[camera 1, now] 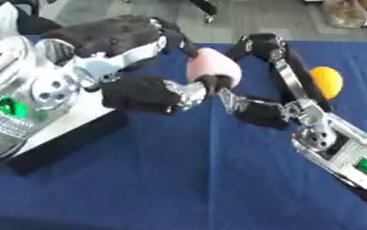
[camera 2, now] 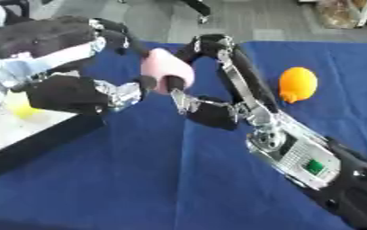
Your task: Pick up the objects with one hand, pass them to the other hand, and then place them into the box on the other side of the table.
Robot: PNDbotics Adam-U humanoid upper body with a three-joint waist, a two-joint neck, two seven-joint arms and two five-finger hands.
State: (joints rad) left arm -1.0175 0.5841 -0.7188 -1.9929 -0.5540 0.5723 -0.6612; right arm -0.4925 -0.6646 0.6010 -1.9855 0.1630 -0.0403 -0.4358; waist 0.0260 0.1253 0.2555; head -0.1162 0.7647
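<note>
Item: pink rounded object (camera 1: 212, 64), held mid-air over the blue desk (camera 1: 202, 179) btwn both hands; we judge it light, smooth, maybe slippery, best cupped round its middle. Right hand (camera 2: 206, 105) fingers curled on it from below/right; left hand (camera 1: 143, 92) curled against its left side. Also: orange fruit (camera 2: 298, 84) on desk, right; box (camera 2: 29, 130) at left w/ yellow item (camera 2: 20, 108).

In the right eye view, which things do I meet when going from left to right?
Box → left hand → pink object → right hand → orange fruit.
</note>
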